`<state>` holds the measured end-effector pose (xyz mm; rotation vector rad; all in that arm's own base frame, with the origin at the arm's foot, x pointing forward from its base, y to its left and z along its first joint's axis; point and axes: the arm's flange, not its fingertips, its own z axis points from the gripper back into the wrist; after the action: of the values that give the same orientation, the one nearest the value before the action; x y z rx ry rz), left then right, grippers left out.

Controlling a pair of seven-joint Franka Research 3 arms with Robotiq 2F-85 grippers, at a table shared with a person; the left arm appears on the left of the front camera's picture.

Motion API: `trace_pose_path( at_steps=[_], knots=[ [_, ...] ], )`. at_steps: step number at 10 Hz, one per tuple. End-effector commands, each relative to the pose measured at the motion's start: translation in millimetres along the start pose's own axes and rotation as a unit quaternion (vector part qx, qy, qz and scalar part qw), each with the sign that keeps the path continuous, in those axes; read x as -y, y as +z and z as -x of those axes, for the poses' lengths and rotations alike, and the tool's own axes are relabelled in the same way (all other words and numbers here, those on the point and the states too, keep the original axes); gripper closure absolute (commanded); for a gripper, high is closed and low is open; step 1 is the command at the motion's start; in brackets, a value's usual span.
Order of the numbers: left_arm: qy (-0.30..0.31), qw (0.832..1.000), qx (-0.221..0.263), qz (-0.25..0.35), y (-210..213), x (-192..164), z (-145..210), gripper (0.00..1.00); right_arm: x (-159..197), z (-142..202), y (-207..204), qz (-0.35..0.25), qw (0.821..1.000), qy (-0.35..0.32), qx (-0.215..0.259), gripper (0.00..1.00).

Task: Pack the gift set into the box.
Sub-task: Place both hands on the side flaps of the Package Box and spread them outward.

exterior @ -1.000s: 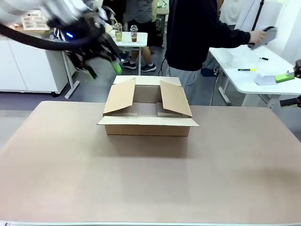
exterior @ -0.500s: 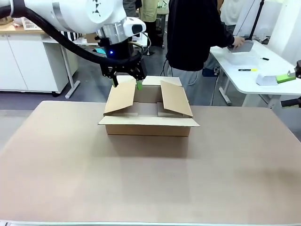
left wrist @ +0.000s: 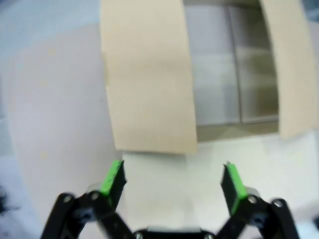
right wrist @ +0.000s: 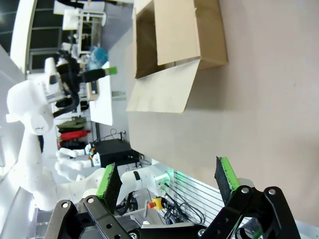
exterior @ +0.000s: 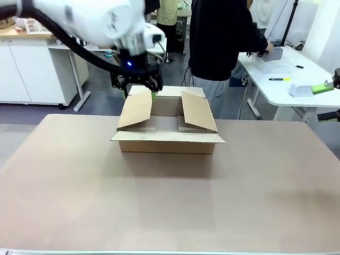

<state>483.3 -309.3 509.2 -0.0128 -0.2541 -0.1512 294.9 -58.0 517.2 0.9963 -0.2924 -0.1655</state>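
The box (exterior: 167, 143) sits on the table (exterior: 170, 207), toward the far side, its left flap (exterior: 136, 109) and right flap (exterior: 199, 110) leaning inward over the opening. The left gripper (exterior: 141, 93) hovers above the far left corner with jaws spread and empty. The right gripper (right wrist: 167, 172), well apart from the box, is likewise spread and empty. Corrugated board is likely light, stiff and easily creased: grip a flap near its free edge, and expect the box to slide.

One box (exterior: 167, 143), four flaps (exterior: 136, 109), one left pincer (left wrist: 173, 173), one right pincer (right wrist: 167, 172), several people (exterior: 220, 37)
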Motion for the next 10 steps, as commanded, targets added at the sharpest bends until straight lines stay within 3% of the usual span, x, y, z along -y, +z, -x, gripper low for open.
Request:
trace_pose_path(
  at_steps=[1, 2, 3, 6, 10],
  knots=[
    [0.021, 0.997, -0.028, -0.062, -30, 35, -21, 0.0, 0, 0, -1, -0.011, 1.0, 0.007, 0.002, 0.0],
    [-0.001, 0.997, -0.036, -0.075, -47, 47, -30, 0.0, 0, 0, -1, -0.011, 1.0, 0.007, 0.002, 0.0],
    [0.012, 0.993, -0.033, -0.109, -59, 53, -38, 0.0, 0, 0, -1, -0.011, 1.0, 0.007, 0.002, 0.0],
    [0.018, 0.988, -0.06, -0.139, -93, 66, -58, 0.0, 0, 0, -1, -0.011, 1.0, 0.007, 0.002, 0.0],
    [0.027, 0.979, -0.063, -0.194, -102, 66, -62, 0.0, 0, 0, -1, -0.011, 1.0, 0.007, 0.002, 0.0]
  ],
)
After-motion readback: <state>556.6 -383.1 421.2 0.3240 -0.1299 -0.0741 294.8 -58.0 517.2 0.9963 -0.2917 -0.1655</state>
